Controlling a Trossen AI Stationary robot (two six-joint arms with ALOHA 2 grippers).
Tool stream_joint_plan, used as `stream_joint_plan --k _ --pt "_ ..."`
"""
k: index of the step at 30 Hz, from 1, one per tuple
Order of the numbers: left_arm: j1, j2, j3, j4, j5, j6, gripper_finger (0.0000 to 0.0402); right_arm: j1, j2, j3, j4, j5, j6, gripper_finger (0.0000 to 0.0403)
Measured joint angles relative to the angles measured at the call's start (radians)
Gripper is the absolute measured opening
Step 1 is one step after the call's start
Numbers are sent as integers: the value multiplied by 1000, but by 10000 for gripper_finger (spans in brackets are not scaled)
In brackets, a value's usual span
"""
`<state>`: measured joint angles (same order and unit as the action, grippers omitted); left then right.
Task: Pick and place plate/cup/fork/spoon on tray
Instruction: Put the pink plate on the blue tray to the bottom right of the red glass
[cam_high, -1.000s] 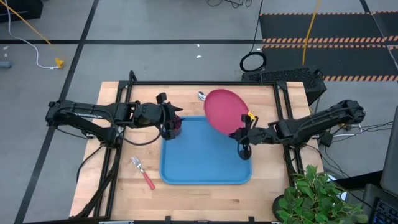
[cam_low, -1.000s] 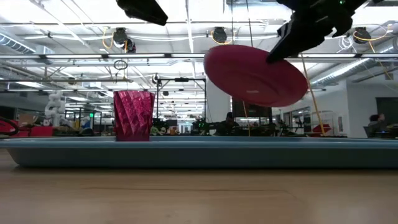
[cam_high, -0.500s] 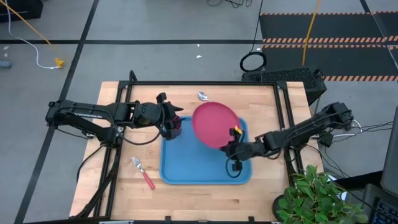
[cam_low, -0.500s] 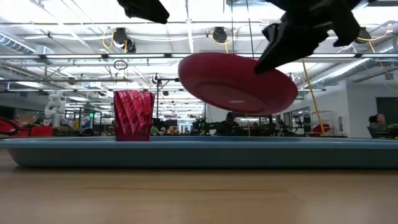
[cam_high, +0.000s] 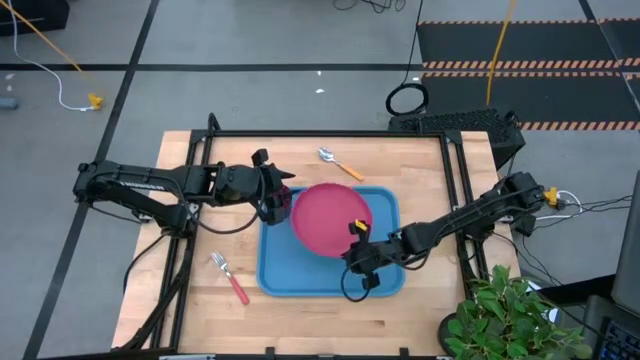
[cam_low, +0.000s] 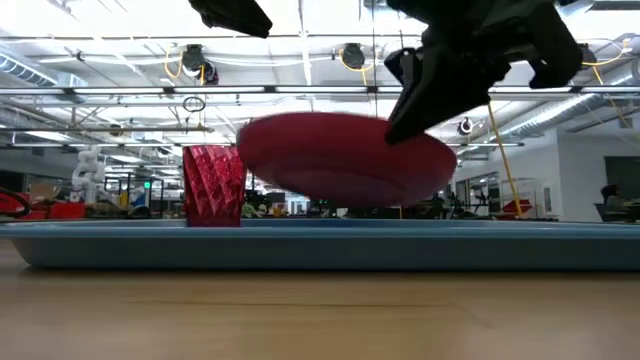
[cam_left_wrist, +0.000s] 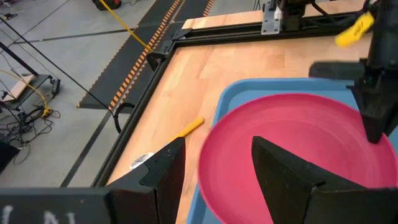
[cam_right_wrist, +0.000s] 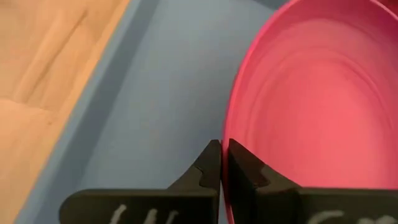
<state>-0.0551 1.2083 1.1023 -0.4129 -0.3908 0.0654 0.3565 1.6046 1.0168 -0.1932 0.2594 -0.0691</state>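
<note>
Low view shows the plate hanging tilted above the tray, pinched at its rim by the right pincer. Released now, it could drop, skid and strike the cup beneath the spread-fingered left pincer.

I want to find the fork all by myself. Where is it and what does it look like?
Find the big blue tray on the wooden table. The fork lies on bare wood off its left side. It has a pinkish-red handle; the spoon beyond the tray has an orange one.
</note>
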Motion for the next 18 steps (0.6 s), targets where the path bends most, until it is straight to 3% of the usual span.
stream_joint_plan --k 11,18 --pt "0 10 0 4 0 -23 186 0 82 4 62 -107 -21 0" --pt "0 26 0 2 0 -24 186 0 97 4 70 -107 4 0"
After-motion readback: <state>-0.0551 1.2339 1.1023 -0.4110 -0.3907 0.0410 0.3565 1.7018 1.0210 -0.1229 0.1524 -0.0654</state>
